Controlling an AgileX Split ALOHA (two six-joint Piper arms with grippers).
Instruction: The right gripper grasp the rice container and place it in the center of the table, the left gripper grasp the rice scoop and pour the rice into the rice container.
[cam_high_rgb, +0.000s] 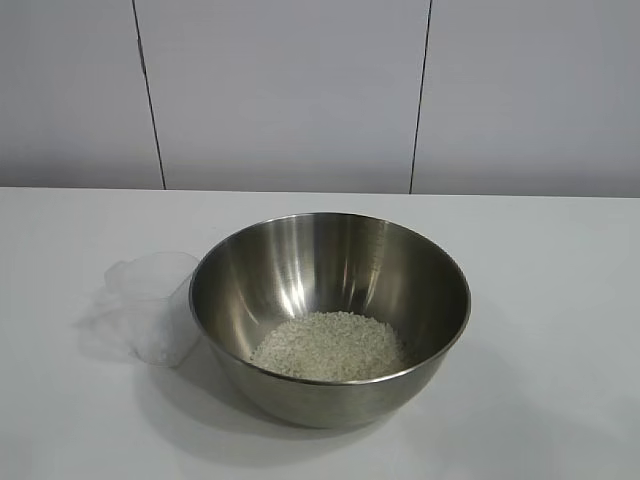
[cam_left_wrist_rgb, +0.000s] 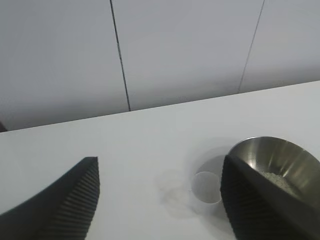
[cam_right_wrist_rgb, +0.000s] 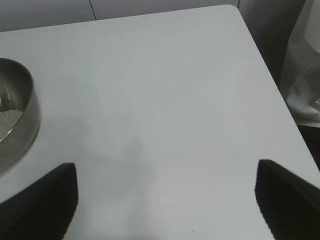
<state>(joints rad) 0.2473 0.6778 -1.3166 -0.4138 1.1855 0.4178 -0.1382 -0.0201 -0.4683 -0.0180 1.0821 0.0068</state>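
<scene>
Bowl: the rice container (cam_high_rgb: 330, 318) stands upright near the middle of the table (cam_high_rgb: 560, 300), a low heap of rice (cam_high_rgb: 328, 346) on its floor.
Scoop: the rice scoop (cam_high_rgb: 148, 305) sits on the table just beside the container, on the left arm's side — upright, looks empty; touching the steel wall or a hair apart, cannot tell.
Left gripper: left gripper (cam_left_wrist_rgb: 159, 200) hangs above the table, fingers spread wide, nothing between them; scoop and container lie ahead of it, well apart from the pads.
Right gripper: right gripper (cam_right_wrist_rgb: 165, 200) also spread and empty, over bare table beside the container.
Step in hand: by the look of it the pour is done — what remains is clearing out. Judgement only: lift straight away from the scoop, don't sweep sideways; that light cup would tip or skid at a nudge.
Exterior view only: no arm in it at all; gives the full bowl, the size of the rice heap, the scoop's spout.
Left wrist view only: the open fingers and their gap to the scoop.
Right wrist view only: the table's far corner and edge, a pale bag (cam_right_wrist_rgb: 305, 75) beyond it.
</scene>
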